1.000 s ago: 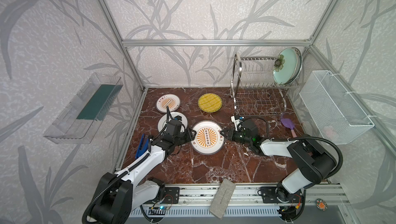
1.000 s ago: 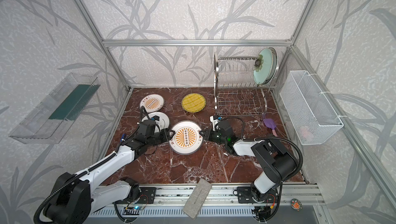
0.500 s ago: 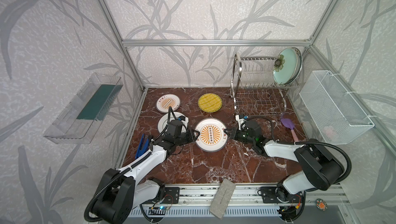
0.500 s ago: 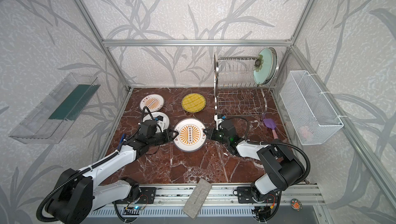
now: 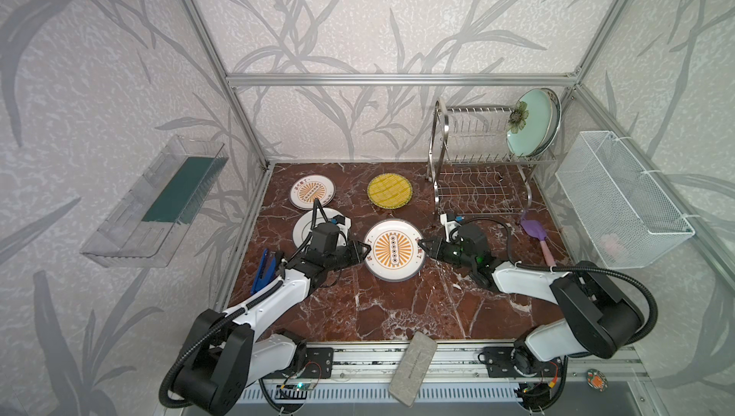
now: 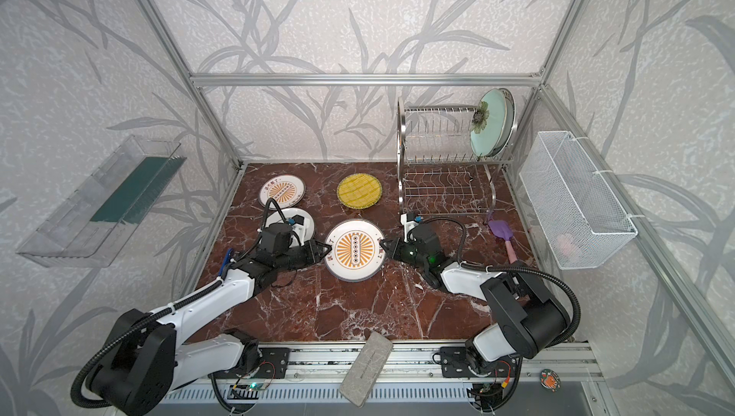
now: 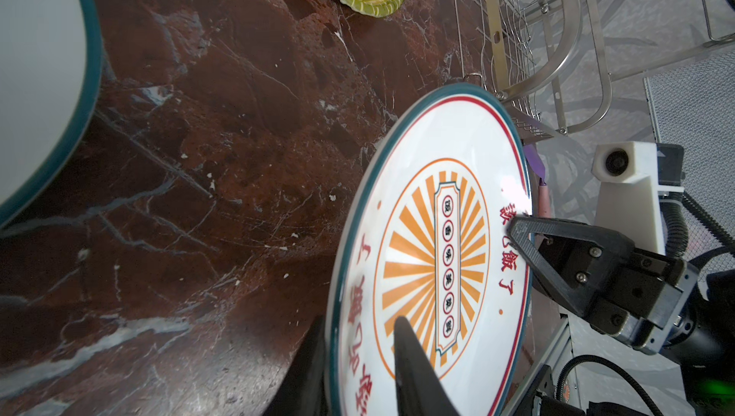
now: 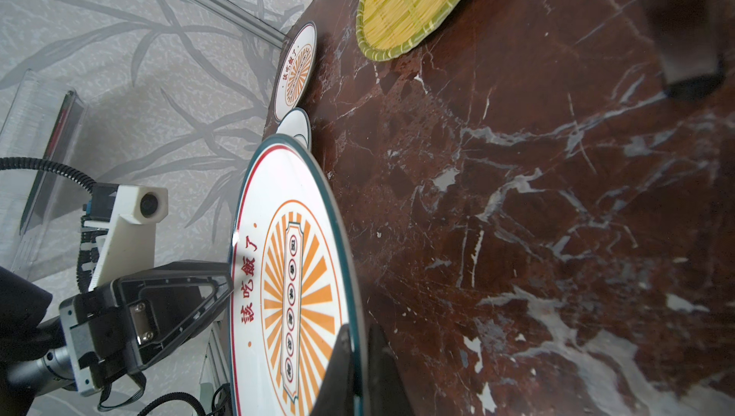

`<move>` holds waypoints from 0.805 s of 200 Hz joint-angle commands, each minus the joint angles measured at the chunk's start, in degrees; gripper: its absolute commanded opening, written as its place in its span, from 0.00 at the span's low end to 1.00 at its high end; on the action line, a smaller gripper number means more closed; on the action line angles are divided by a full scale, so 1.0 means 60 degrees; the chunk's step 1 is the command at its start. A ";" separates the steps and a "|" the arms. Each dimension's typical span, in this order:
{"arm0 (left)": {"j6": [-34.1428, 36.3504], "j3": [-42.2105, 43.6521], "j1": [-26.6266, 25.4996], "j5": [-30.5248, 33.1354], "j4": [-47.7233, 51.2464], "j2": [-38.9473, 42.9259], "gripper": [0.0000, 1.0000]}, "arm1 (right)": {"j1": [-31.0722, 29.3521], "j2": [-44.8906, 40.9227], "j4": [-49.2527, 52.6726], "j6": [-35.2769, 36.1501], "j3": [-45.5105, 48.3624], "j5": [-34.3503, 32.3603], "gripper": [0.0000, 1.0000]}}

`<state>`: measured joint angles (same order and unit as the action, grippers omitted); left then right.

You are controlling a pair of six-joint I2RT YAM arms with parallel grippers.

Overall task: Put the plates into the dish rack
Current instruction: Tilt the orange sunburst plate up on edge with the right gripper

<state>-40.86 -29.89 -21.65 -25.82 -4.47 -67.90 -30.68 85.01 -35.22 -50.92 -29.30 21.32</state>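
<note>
A large orange sunburst plate hangs tilted just above the marble, between both grippers. My right gripper is shut on its right rim. My left gripper straddles the left rim, one finger under and one over the face, with a gap still showing. A small sunburst plate, a yellow plate and a teal-rimmed white plate lie flat. The dish rack at the back right holds a mint flower plate upright, another plate's rim behind it.
A purple spatula lies right of the rack's foot. A white mesh basket hangs on the right wall and a clear tray on the left wall. A blue tool lies by the left arm; a grey block leans on the front rail.
The sunburst plate has shifted a little right and back in the right gripper. The left gripper's jaws have narrowed around the plate's left rim.
</note>
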 commanded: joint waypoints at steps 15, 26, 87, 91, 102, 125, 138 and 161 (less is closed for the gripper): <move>-0.0075 0.0016 -0.0099 -0.0281 -0.0348 -0.0022 0.25 | 0.0039 -0.0428 -0.0279 0.0053 0.0018 -0.0097 0.00; -0.0085 0.0015 -0.0110 -0.0288 -0.0363 -0.0037 0.24 | 0.0035 -0.0469 -0.0254 0.0059 0.0020 -0.0110 0.00; -0.0089 -0.0019 -0.0171 -0.0280 -0.0367 -0.0044 0.18 | 0.0043 -0.0575 -0.0194 0.0092 0.0005 -0.0112 0.00; -0.0089 -0.0014 -0.0171 -0.0281 -0.0366 -0.0037 0.18 | 0.0031 -0.0575 -0.0180 0.0092 0.0006 -0.0111 0.00; -0.0089 -0.0036 -0.0169 -0.0266 -0.0356 -0.0043 0.18 | 0.0037 -0.0561 -0.0180 0.0094 -0.0008 -0.0111 0.00; -0.0089 -0.0057 -0.0186 -0.0264 -0.0355 -0.0051 0.16 | 0.0041 -0.0560 -0.0182 0.0089 -0.0037 -0.0119 0.00; -0.0089 -0.0075 -0.0178 -0.0281 -0.0357 -0.0055 0.13 | 0.0031 -0.0564 -0.0160 0.0092 -0.0066 -0.0102 0.00; -0.0104 -0.0101 -0.0178 -0.0297 -0.0378 -0.0060 0.06 | 0.0036 -0.0560 -0.0145 0.0078 -0.0086 -0.0082 0.00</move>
<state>-41.21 -29.89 -21.98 -25.45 -4.80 -67.99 -30.57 83.46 -34.20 -50.70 -29.23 20.97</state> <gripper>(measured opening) 0.087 0.081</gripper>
